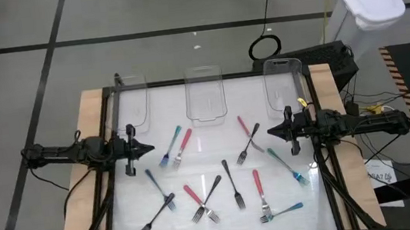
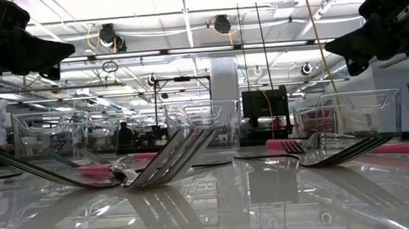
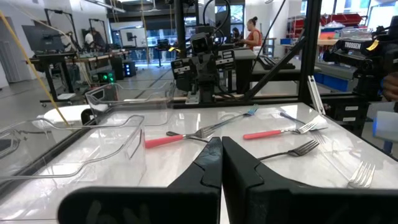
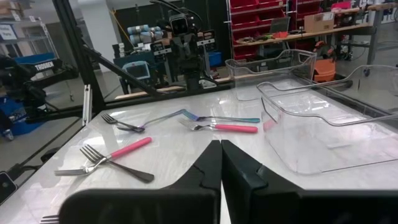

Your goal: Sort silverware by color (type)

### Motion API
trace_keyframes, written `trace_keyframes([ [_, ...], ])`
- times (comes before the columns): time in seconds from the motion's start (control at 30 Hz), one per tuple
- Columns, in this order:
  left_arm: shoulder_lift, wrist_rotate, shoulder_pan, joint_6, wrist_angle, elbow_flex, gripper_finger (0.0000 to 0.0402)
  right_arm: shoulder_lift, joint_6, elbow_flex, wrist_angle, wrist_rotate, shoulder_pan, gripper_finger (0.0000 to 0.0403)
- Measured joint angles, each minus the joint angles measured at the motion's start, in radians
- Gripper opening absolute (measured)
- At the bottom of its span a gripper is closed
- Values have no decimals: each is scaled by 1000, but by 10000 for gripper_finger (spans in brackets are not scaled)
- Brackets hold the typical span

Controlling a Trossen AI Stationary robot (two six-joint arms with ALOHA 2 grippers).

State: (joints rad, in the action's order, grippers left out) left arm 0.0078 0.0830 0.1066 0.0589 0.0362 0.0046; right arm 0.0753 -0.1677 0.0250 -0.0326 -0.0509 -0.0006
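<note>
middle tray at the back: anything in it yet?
Empty. The high view shows the middle tray holding nothing; all forks, like the red-handled fork, lie on the table.

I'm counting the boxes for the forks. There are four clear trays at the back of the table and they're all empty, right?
Not four. The high view shows three clear trays: left tray, middle tray and right tray, at the back of the table. All are empty, as you said.
</note>
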Motion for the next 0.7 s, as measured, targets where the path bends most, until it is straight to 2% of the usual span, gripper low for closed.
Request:
trace_keyframes([
  [0.4,0,0,0,0,0,0,0,0,32,0,-6,-1,0,0],
  [0.7,0,0,0,0,0,0,0,26,129,113,17,0,0,0],
])
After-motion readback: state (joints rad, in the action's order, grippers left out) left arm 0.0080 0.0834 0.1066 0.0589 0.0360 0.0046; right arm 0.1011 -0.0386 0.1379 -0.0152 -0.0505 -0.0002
